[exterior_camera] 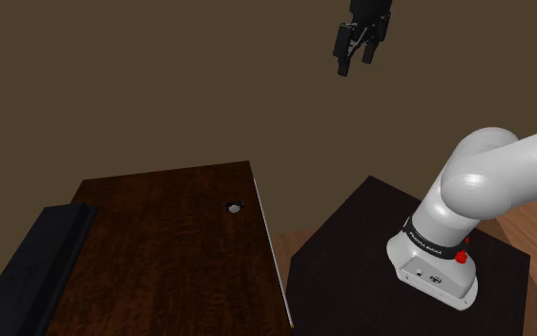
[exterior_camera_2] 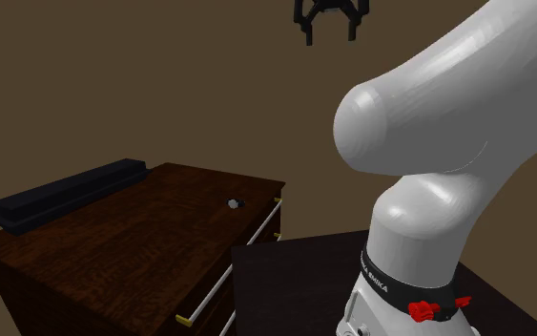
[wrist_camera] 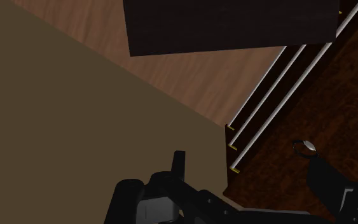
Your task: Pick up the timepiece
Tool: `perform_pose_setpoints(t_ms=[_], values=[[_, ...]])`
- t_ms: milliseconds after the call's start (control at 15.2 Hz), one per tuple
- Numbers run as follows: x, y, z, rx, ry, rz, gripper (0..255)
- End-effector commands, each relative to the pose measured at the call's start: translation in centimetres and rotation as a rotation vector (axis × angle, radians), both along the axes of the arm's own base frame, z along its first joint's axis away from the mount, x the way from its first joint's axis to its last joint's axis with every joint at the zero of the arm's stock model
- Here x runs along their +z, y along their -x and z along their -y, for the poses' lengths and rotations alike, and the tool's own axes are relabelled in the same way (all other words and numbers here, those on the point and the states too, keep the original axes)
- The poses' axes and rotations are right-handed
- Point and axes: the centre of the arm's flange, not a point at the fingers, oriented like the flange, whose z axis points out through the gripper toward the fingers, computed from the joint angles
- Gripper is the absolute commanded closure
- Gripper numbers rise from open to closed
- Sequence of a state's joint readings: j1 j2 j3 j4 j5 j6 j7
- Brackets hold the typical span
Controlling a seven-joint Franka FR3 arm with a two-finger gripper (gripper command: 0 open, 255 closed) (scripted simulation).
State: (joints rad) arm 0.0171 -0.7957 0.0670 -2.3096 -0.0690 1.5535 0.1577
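1. The jaws hang high in the air in front of a brown wall (exterior_camera: pixel 161 86), spread apart with nothing between them.
2. The watch (exterior_camera: pixel 234 205) lies on the dark wood top of a dresser (exterior_camera: pixel 161 258), near the edge above the drawer handles (wrist_camera: pixel 266 95). It is far below the jaws.
3. A long black bar (exterior_camera: pixel 37 258) lies along the opposite side of the top, well apart from the watch.
4. The arm (exterior_camera: pixel 485 181) rises from the dark stand (exterior_camera: pixel 352 258) beside the dresser.
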Motion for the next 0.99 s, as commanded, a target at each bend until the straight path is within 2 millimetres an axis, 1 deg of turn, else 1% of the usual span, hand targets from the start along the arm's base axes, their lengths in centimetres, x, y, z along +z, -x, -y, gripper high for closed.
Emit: perform_pose_setpoints(t_ms=[0,924], values=[[0.0,0.0,0.0,0.0,0.0,0.0,0],[-15.1,-8.6,-4.7,-0.079,-0.128,-0.031,0]])
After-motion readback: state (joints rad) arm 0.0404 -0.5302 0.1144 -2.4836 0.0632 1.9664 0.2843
